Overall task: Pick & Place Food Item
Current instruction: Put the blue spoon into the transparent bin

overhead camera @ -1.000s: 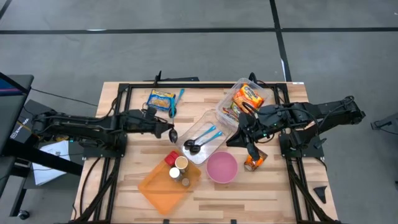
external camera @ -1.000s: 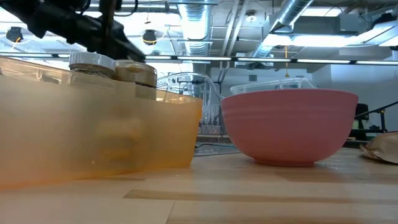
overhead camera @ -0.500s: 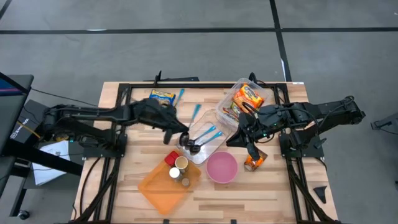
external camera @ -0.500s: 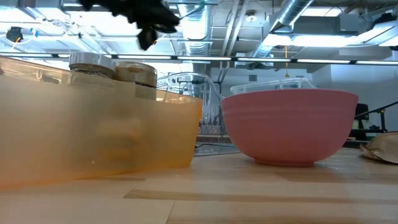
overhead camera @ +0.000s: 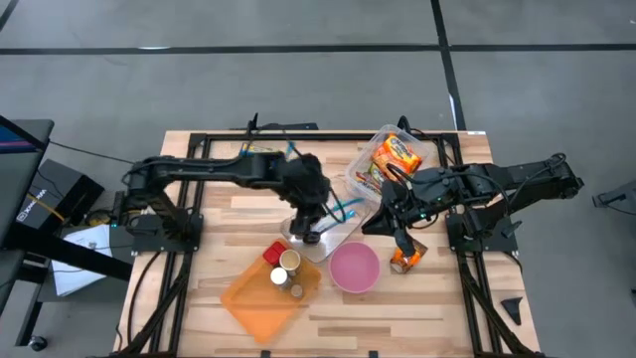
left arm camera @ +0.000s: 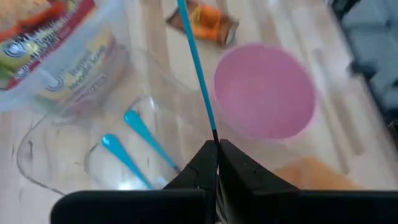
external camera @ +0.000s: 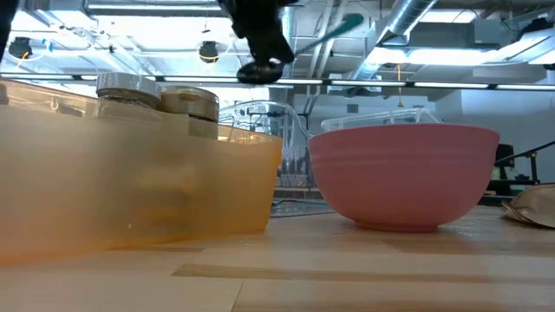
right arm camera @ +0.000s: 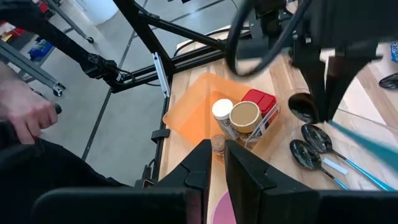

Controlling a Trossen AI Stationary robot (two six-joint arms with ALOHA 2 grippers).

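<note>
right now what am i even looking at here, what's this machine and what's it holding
Two dark robot arms work at a wooden table. One picture looks straight down, one looks level across the tabletop, and one comes from each wrist. The left gripper has its jaws shut on a blue-handled spoon, above a clear tray holding two more spoons. The right gripper waits with jaws nearly closed, holding nothing visible. Also there: a pink bowl, an orange bin with small jars, a clear tub of noodle packs, and a snack packet.
</note>
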